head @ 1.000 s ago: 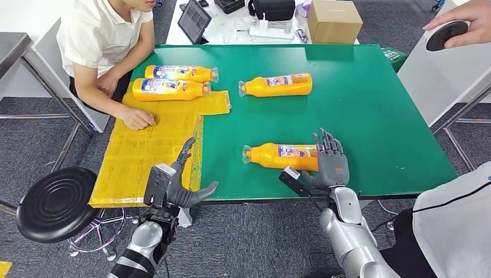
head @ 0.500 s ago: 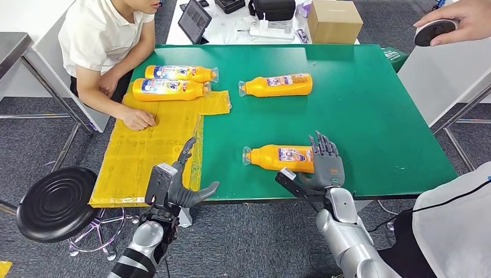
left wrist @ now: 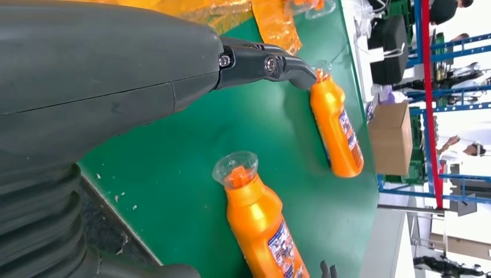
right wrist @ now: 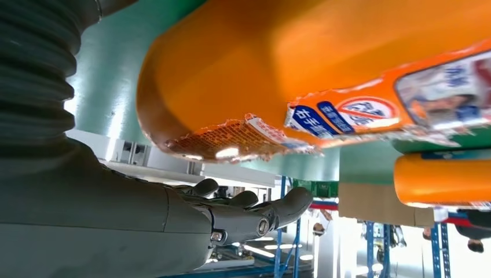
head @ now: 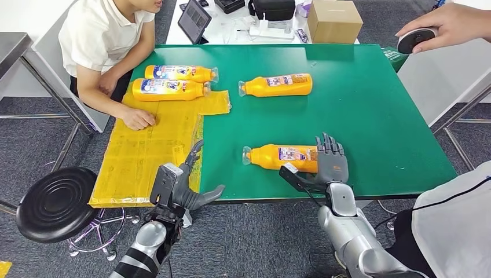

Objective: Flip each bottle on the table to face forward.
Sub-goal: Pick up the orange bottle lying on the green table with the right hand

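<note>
Nearest bottle (head: 282,157) lying sideways, base just beside right hand's (head: 331,164) spread, empty fingers (head: 328,143)

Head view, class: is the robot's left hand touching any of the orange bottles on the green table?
No: the left hand hangs open off the table's near edge, well apart from the nearest bottle.
</note>
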